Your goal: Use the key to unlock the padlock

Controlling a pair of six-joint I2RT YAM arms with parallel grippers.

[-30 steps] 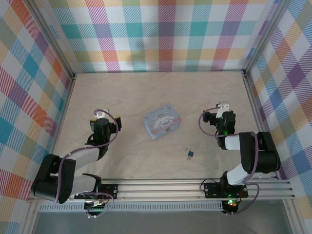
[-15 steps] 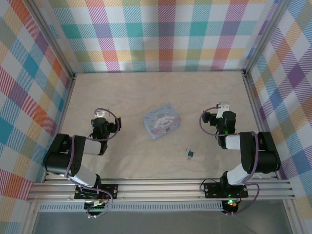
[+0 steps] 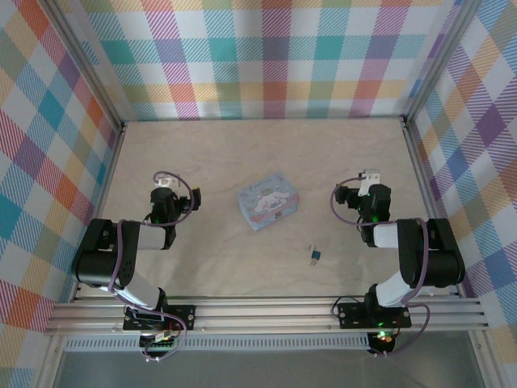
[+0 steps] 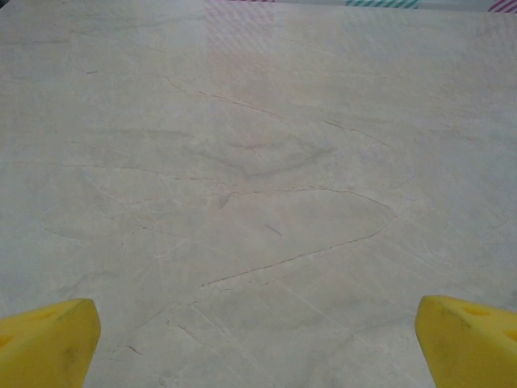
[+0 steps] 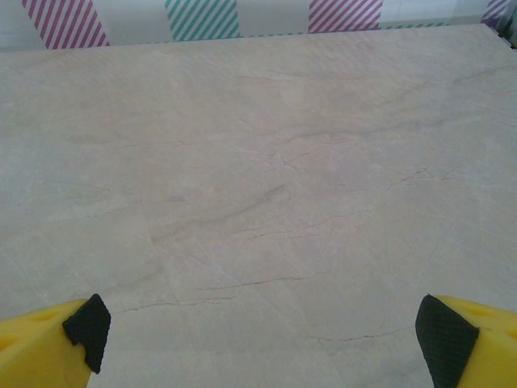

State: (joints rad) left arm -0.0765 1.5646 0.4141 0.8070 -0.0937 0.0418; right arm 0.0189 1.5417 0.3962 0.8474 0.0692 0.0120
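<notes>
The tiny dark teal padlock (image 3: 316,257) lies on the marble-look table near the front, right of centre. A thin dark sliver, the key (image 3: 310,247), lies right beside it; I cannot tell whether they touch. My left gripper (image 3: 164,185) rests at the left of the table, far from both. In the left wrist view it (image 4: 258,347) stands open, its yellow fingertips (image 4: 48,343) wide apart over bare table top. At the right, behind the padlock, my right gripper (image 3: 370,176) is open too; in the right wrist view nothing lies between its (image 5: 258,339) fingertips (image 5: 460,343).
A light-blue rectangular tin (image 3: 269,200) with a white cartoon figure sits mid-table between the arms. Plaid walls (image 3: 266,56) close in the table at the back and both sides. An aluminium rail (image 3: 266,314) runs along the near edge.
The left arm has moved, its elbow drawn away from the left wall and toward the back, and its gripper has shifted slightly farther from the base. The right arm, padlock and key have not moved.
</notes>
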